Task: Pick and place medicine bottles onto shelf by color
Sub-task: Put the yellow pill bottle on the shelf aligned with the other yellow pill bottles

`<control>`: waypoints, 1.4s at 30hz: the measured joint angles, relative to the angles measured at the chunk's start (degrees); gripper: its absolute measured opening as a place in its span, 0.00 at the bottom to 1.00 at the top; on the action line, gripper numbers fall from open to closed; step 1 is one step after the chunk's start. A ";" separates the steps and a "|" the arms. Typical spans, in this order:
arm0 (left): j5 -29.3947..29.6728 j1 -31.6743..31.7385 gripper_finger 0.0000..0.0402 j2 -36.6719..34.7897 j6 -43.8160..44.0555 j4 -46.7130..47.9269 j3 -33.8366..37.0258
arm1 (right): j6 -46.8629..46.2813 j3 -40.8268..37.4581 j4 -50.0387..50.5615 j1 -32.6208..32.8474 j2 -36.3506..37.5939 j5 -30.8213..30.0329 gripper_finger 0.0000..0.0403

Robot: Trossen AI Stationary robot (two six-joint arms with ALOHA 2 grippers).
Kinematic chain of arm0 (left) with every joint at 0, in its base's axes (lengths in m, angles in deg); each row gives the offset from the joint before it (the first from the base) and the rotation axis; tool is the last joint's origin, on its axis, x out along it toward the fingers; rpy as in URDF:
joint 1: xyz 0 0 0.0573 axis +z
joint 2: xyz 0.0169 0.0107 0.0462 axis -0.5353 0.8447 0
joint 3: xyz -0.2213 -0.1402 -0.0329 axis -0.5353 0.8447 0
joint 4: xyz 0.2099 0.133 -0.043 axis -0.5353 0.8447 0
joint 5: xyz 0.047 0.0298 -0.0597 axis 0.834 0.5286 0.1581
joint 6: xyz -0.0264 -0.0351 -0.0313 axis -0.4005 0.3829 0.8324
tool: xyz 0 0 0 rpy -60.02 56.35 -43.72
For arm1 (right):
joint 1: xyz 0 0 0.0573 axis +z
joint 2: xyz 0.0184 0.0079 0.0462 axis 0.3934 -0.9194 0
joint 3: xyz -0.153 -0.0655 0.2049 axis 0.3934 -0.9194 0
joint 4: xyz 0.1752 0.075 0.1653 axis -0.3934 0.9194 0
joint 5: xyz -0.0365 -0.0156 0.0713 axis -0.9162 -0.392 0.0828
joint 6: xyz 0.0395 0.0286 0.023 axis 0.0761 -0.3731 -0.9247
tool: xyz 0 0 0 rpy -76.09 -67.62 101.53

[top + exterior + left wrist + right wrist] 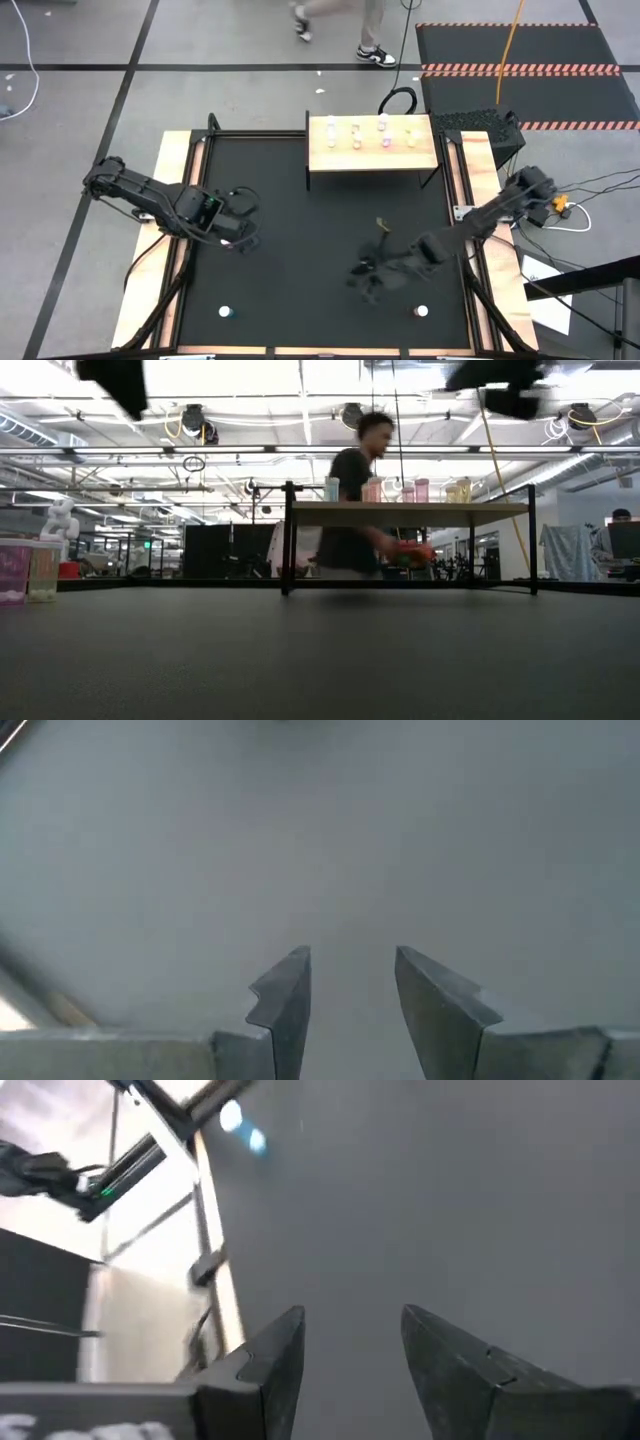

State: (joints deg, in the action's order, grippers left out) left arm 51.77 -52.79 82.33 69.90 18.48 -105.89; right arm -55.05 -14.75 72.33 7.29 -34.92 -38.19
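The light-wood shelf (pixel 372 155) stands at the table's far edge with several small bottles (pixel 383 133) upright on its top; it also shows in the low view (pixel 410 512). Two white-capped bottles stand on the black tabletop near its front edge, one at the left (pixel 226 312) and one at the right (pixel 421 311). My left gripper (pixel 240 240) is open and empty over the table's left half, its fingers (pixel 352 960) above bare tabletop. My right gripper (pixel 365 280) is open and empty over the right half (pixel 352 1320), a little to the left of and beyond the right bottle.
Pale wooden strips (pixel 170 230) edge the black table at left and right. In the low view two tinted bottles (pixel 28 570) show at the left edge. A person (pixel 355 500) walks behind the shelf. Bare tabletop lies between the shelf and the front bottles.
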 joint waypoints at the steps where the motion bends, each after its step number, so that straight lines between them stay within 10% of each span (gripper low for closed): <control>1: -0.16 -0.12 0.37 0.00 1.47 1.73 0.00 | 4.39 1.98 -0.77 -1.43 -1.66 -0.05 0.40; 8: 1.58 -3.69 0.47 -1.63 9.70 6.57 2.72 | 31.91 9.17 -21.14 -9.57 -8.49 0.02 0.40; 17: -3.99 1.96 0.71 -8.69 13.78 -0.08 21.14 | 33.54 9.20 -31.87 -16.21 -10.34 5.36 0.40; 42: -13.64 9.54 0.44 -9.09 7.36 -17.69 36.64 | 31.57 9.16 -25.35 -15.73 -10.32 11.73 0.40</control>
State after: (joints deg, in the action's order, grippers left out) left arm 38.13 -43.25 73.24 77.26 0.78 -69.25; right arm -23.48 -5.59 46.98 -8.44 -45.24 -26.46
